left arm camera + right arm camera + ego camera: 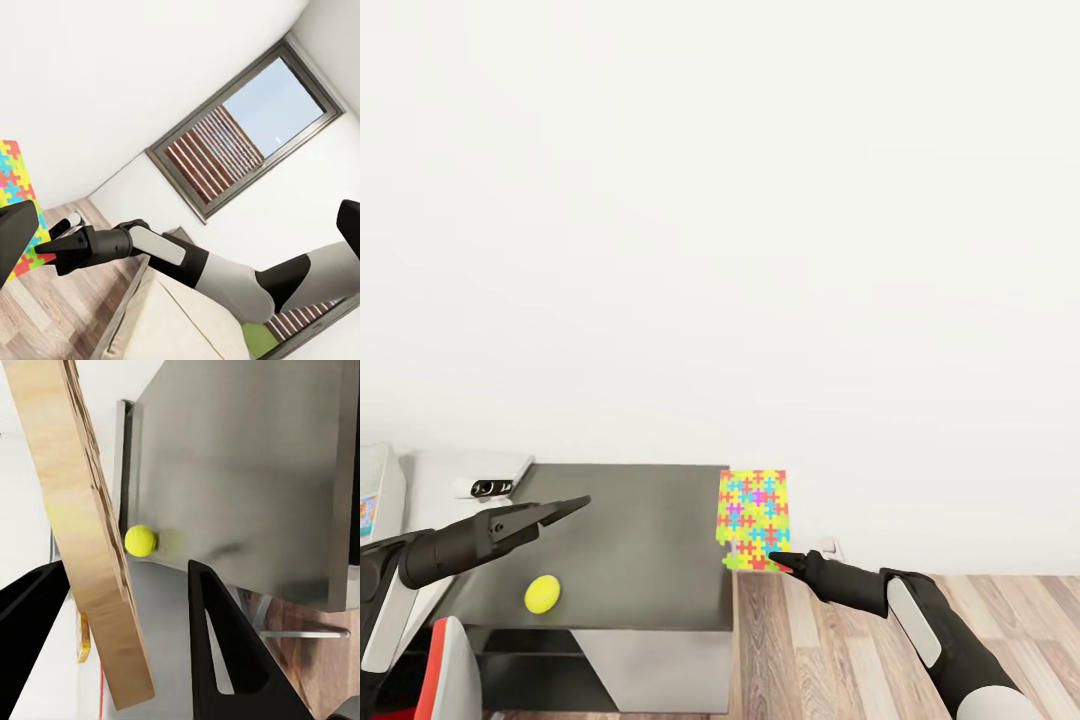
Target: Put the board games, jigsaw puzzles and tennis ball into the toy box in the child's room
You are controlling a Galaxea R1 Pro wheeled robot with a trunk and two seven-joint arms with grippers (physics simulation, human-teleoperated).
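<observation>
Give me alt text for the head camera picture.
The right gripper holds a multicoloured jigsaw puzzle upright by its lower edge, at the right end of a dark grey cabinet. A tennis ball lies on the cabinet below the left gripper.

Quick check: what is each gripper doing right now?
Left gripper: open, holding nothing.
Right gripper: closed on the jigsaw puzzle, held by its lower edge.

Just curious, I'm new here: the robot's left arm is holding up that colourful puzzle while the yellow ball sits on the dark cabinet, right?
Not quite: the right gripper holds the jigsaw puzzle, as the head view shows. The tennis ball does sit on the dark cabinet.
</observation>
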